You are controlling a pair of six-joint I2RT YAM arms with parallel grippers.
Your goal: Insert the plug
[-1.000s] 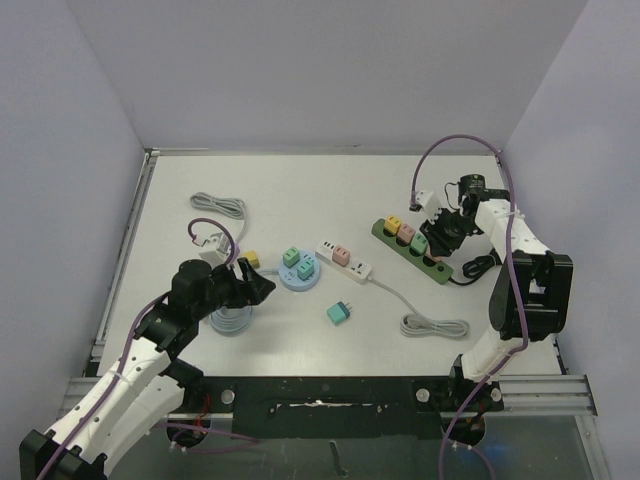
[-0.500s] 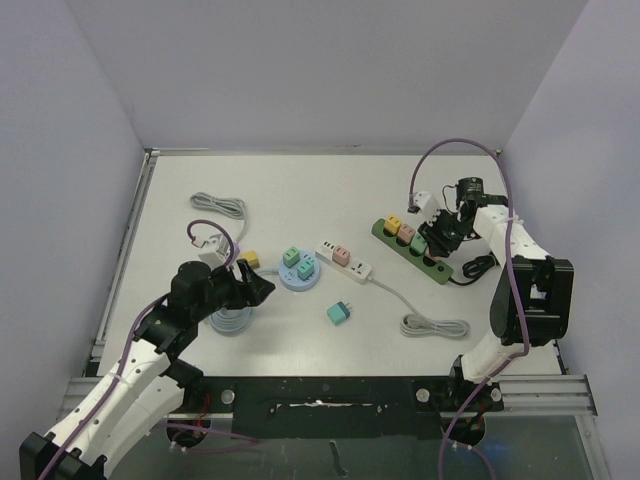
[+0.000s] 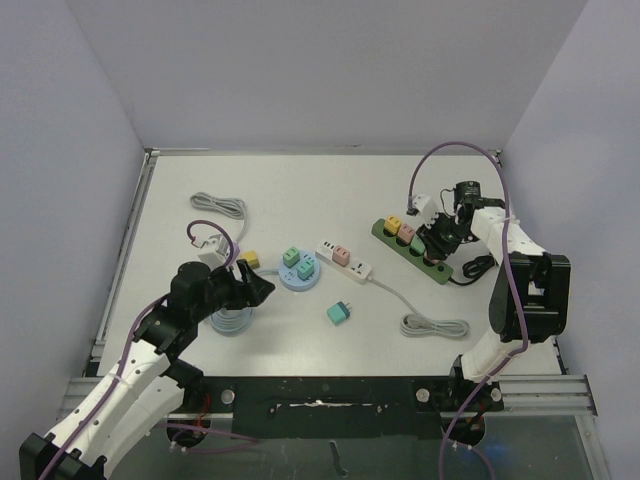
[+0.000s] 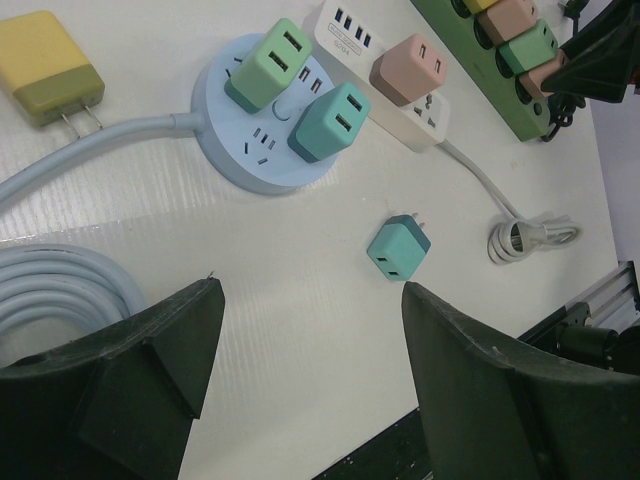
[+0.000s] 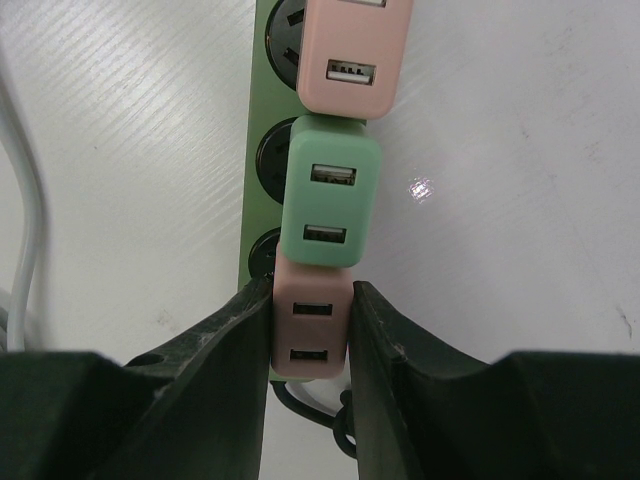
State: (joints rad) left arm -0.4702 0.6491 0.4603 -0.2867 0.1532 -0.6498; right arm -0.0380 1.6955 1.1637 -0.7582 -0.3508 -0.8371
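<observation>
My right gripper (image 5: 310, 300) is shut on a pink plug (image 5: 310, 328), with one finger (image 5: 235, 340) on each side of it. The plug sits over the near end of the green power strip (image 5: 262, 170), right against a green plug (image 5: 330, 195); beyond that is another pink plug (image 5: 350, 55). How deep the prongs sit is hidden. From above, the right gripper (image 3: 437, 243) is at the strip (image 3: 443, 272). My left gripper (image 4: 310, 290) stands open and empty above the table, and a loose teal plug (image 4: 398, 249) lies just ahead of it.
A round blue socket (image 3: 299, 270) carries two plugs, and a white strip (image 3: 345, 257) carries a pink one. A yellow plug (image 3: 248, 260) lies loose. A grey cable coil (image 3: 230, 320) sits under the left gripper (image 3: 258, 287). A white cable coil (image 3: 435, 326) lies front right.
My right gripper has shifted slightly down onto the strip's end with the pink plug in it. The left arm has not moved.
</observation>
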